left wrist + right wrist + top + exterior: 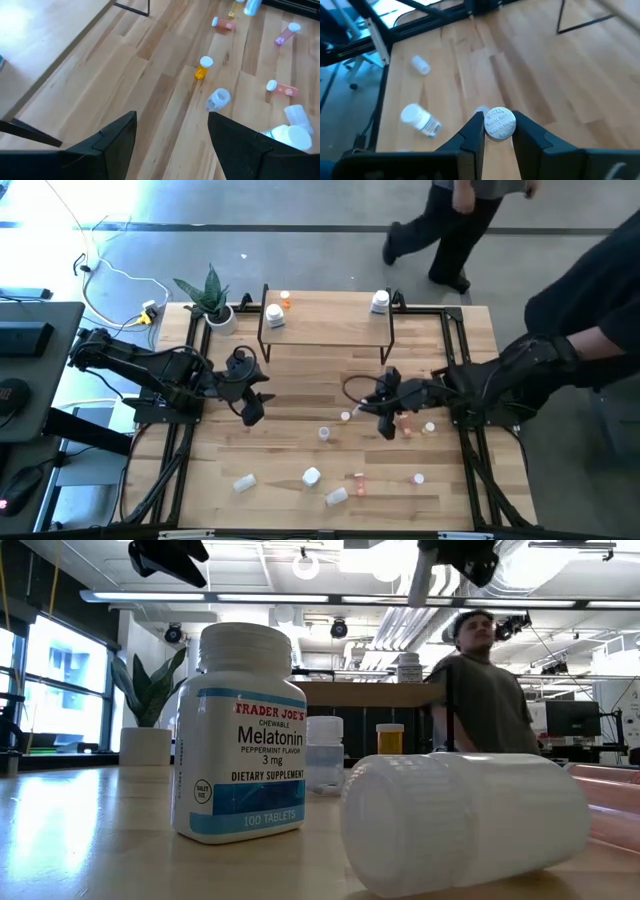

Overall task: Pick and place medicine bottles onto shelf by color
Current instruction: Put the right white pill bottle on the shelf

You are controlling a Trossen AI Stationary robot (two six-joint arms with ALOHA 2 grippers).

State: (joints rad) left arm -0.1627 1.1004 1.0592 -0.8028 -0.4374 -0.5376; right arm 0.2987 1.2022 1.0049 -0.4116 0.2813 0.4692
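Observation:
The shelf (325, 330) stands at the table's far middle with two white bottles (273, 315) (380, 302) and an orange one (285, 300) on it. Several small bottles lie on the planks nearer, among them an orange one (202, 69) and a clear one (217, 98). My right gripper (385, 423) hovers right of centre, shut on a white-capped bottle (499, 122). My left gripper (250, 407) hangs open over bare wood left of centre, near the shelf's left leg; in its wrist view (172, 135) nothing lies between its fingers. My right gripper pinches the bottle at its white cap (499, 131) between the two fingers (474, 132), the cap's embossed top facing the wrist camera. The body under the cap is hidden by the cap and fingers. The table lies well below, so the bottle looks lifted clear.
A potted plant (212, 300) stands left of the shelf. Black frame rails (470, 450) run along both table sides. A Melatonin bottle (240, 730) stands and a white one (470, 820) lies near the near edge. People move beyond the far edge (440, 230) and at the right (590, 300).

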